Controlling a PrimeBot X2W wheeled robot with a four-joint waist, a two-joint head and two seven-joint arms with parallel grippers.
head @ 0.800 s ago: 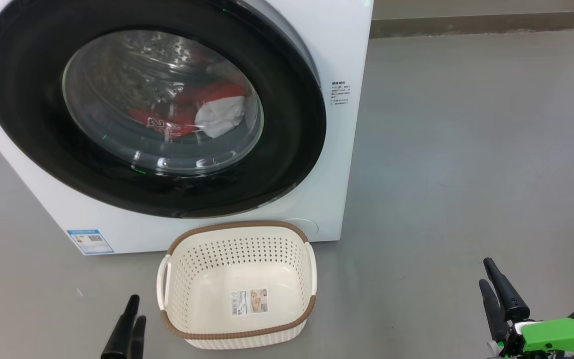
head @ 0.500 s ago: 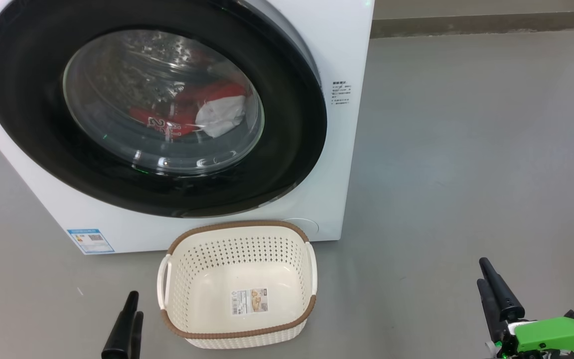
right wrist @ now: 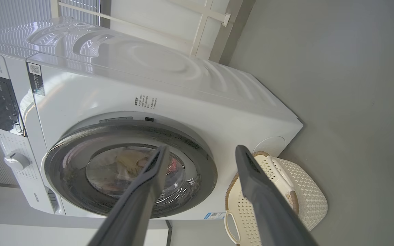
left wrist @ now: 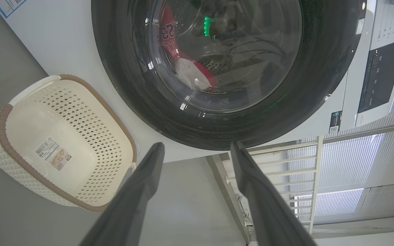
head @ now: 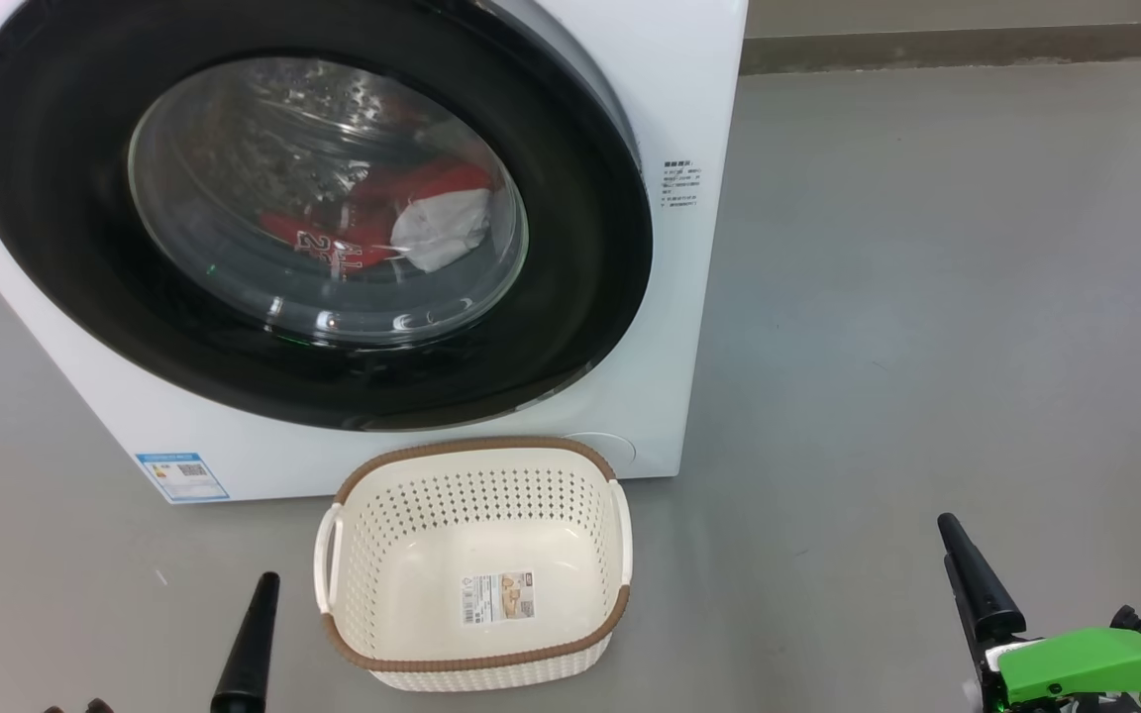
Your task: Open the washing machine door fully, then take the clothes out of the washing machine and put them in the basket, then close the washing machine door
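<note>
I count 1 washing machine (head: 694, 297), 1 washing machine door (head: 46, 228), 1 basket (head: 476, 445) and 2 grippers of mine. My left gripper (left wrist: 197, 147) has its 2 long dark fingers spread wide with nothing between them. My right gripper (right wrist: 202, 148) stands just as wide, also holding nothing. Both hang low over the smooth grey floor (head: 927, 297), the left near the basket and the right well apart from it.

The machine is a boxy white cabinet, glossy. Its door is closed: a broad round shiny black rim around 1 bulging clear glass bowl. Behind the glass lie the clothes (head: 372, 238), a red heap with white lettering and 1 crumpled white patch; how many garments, I cannot tell.

The basket stands on the floor just in front of the machine. It is cream plastic, a rounded rectangle dotted with holes, with a brown woven-look rim, 2 white handles (head: 326, 555) and 1 paper label (head: 497, 597) on its bottom.
</note>
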